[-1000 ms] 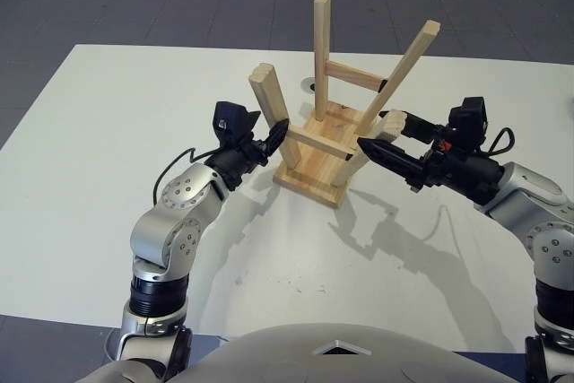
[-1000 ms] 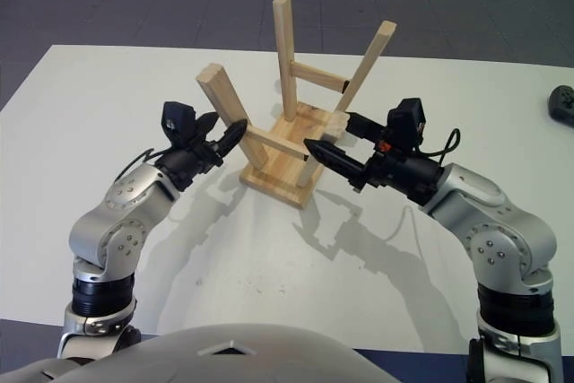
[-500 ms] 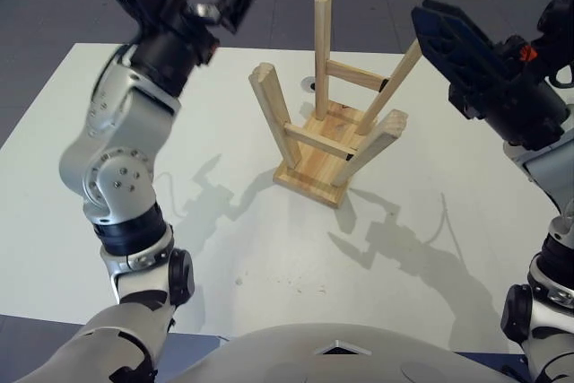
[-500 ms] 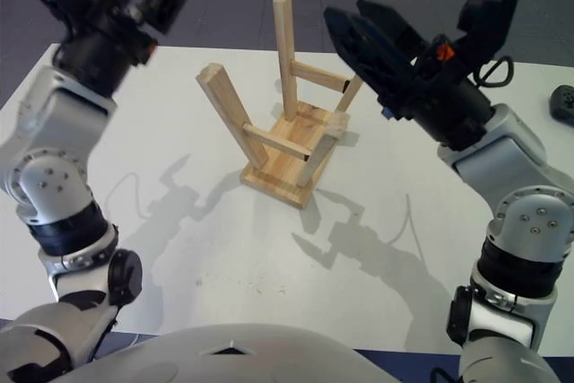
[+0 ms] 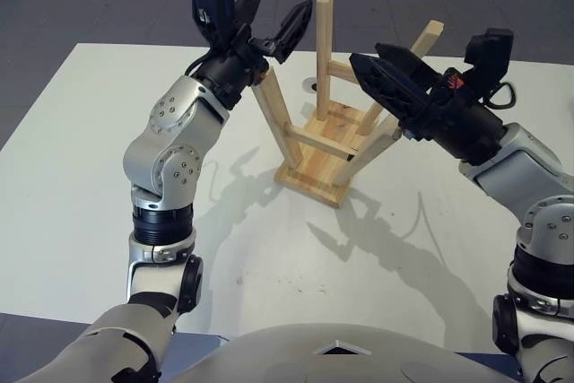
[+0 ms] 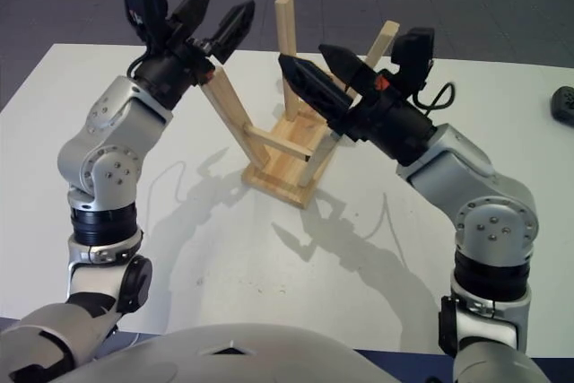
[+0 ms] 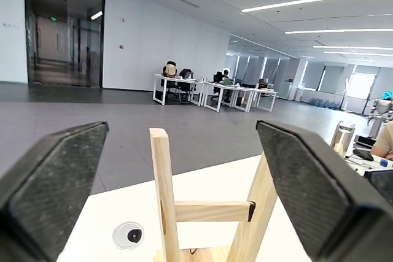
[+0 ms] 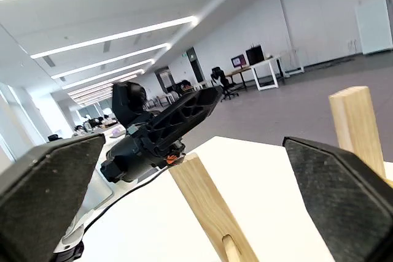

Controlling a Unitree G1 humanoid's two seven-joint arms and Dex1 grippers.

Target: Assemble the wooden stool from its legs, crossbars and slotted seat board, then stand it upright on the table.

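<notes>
The wooden stool (image 5: 316, 161) rests upside down on the white table (image 5: 81, 177), seat board down and its legs pointing up, joined by crossbars (image 5: 321, 142). My left gripper (image 5: 273, 17) hangs open above the near left leg (image 5: 273, 105), touching nothing. In the left wrist view its pads (image 7: 55, 182) frame the two far legs (image 7: 163, 200) and a crossbar (image 7: 209, 211). My right gripper (image 5: 365, 53) is open too, held over the near right leg (image 5: 377, 145). The right wrist view has leg tops (image 8: 209, 207) between its pads (image 8: 334, 182).
A round grommet hole (image 5: 309, 87) sits in the table behind the stool. A dark object (image 6: 562, 103) lies at the table's far right edge. Bare tabletop lies in front of the stool and to both sides.
Both grippers rose from low beside the stool's near legs, opened wide, and now have come back inward to the level of the leg tops. The stool has not moved.
</notes>
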